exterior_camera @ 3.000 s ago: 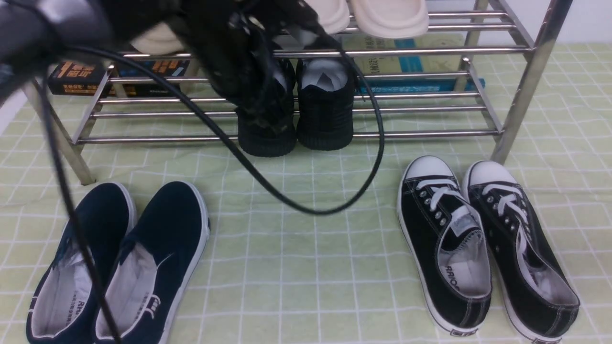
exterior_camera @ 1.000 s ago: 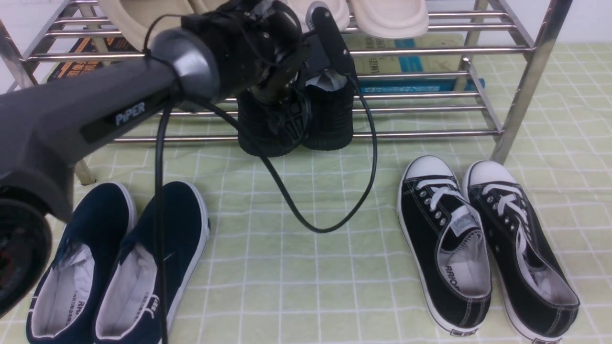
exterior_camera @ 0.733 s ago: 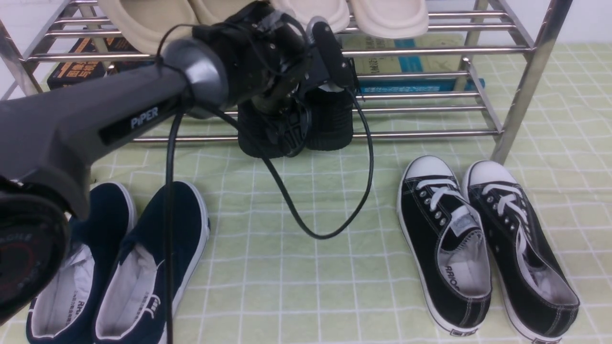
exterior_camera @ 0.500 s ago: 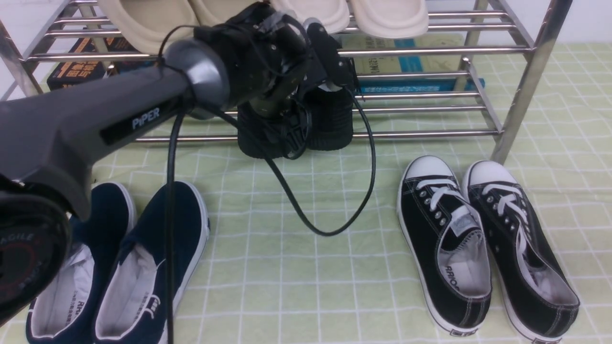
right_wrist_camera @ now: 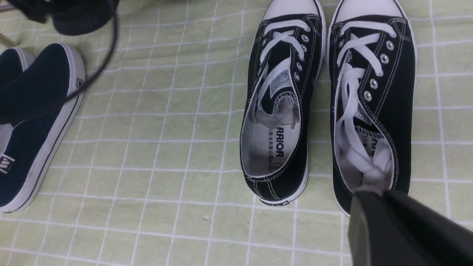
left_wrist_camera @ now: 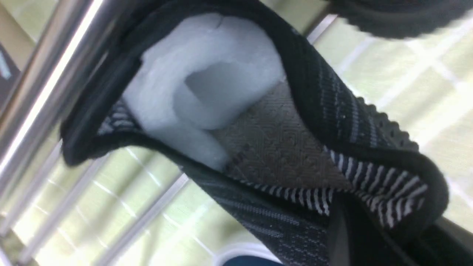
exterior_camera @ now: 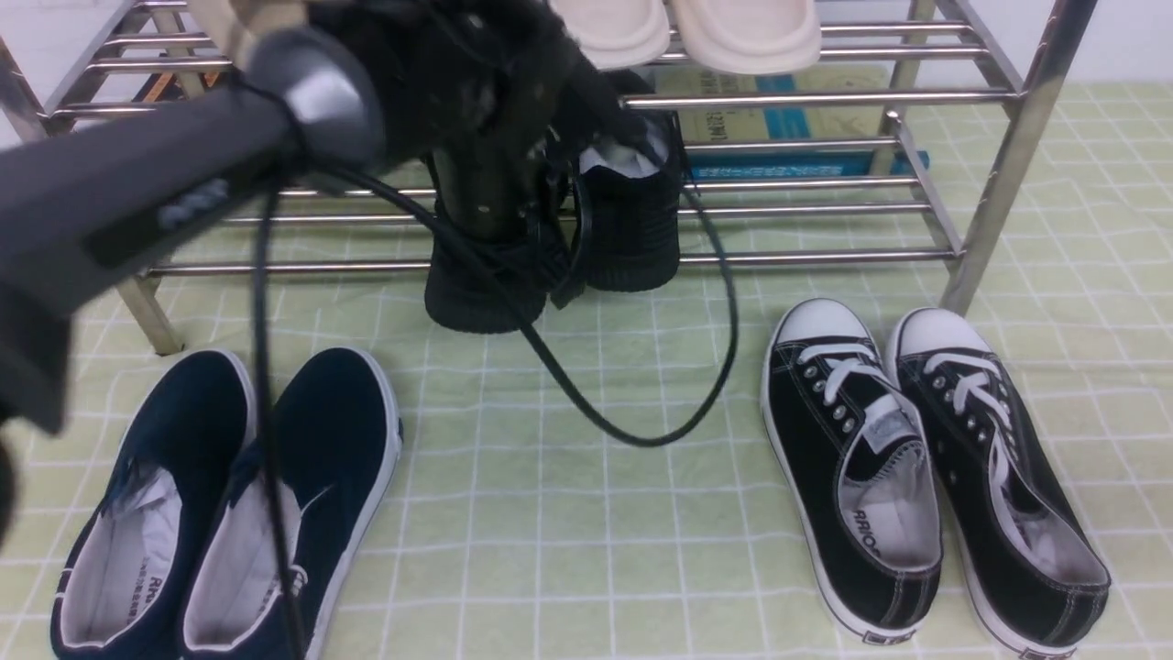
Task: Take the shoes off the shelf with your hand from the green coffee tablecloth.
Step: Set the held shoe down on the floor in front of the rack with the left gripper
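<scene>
Shoes (exterior_camera: 632, 234) | 12 o'clock, shelf (exterior_camera: 825, 259) lower tier, left toe overhanging front bar | light, soft knit (paper-stuffed), likely best pinched at heel collar | left claw (exterior_camera: 486, 110) closed on left shoe, gripping it | right claw (right_wrist_camera: 402, 229) state unreadable

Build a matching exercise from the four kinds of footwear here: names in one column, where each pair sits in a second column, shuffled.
Column one
1. navy slip-ons
2. black knit sneakers
3. white-toed canvas sneakers
4. cream slippers

Column two
a. top tier of the shelf
b. on the green checked cloth, robot's right
c. at the shelf's lower tier
d. on the cloth, robot's left

Pairs: 1-d, 2-c, 3-b, 4-a
</scene>
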Available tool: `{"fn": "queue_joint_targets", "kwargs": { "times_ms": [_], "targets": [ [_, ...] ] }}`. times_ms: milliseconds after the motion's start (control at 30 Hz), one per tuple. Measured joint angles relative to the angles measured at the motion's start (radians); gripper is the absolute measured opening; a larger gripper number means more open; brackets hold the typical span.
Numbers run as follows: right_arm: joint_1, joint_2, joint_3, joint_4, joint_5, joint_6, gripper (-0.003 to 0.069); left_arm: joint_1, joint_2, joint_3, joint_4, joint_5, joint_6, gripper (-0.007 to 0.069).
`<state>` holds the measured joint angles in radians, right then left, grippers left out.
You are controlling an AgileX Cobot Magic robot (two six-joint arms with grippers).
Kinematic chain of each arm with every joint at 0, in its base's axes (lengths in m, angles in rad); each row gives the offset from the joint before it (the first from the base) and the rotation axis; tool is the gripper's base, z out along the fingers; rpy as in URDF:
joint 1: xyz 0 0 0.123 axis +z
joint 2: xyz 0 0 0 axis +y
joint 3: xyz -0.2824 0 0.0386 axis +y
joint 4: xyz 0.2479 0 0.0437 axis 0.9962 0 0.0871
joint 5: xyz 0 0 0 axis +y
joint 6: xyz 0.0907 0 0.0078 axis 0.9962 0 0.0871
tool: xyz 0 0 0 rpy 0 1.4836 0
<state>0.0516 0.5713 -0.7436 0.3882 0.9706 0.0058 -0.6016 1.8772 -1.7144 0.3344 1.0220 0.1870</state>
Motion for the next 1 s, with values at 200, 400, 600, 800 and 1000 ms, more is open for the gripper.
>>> {"fn": "queue_joint_targets", "kwargs": {
  "times_ms": [200, 400, 600, 800, 1000],
  "targets": [
    [0.0, 0.0, 0.0, 0.001, 0.0, -0.006, 0.0058, 0.0, -0.091, 0.0, -0.105, 0.118, -0.002, 0.0101],
    [0.0, 0.0, 0.0, 0.001, -0.001, -0.006, 0.0063, 0.0, -0.135, 0.0, -0.257, 0.212, -0.029, 0.0101],
    [0.0, 0.0, 0.0, 0.001, 0.0, -0.012, 0.0067, -0.021, -0.145, 0.031, -0.267, 0.206, -0.128, 0.0101],
    [0.0, 0.0, 0.0, 0.001, 0.0, -0.019, 0.0071, -0.132, -0.22, 0.165, -0.193, 0.21, -0.24, 0.0101],
    [0.0, 0.0, 0.0, 0.001, 0.0, -0.019, 0.0076, -0.243, -0.274, 0.322, -0.052, 0.196, -0.471, 0.0101]
  ]
}}
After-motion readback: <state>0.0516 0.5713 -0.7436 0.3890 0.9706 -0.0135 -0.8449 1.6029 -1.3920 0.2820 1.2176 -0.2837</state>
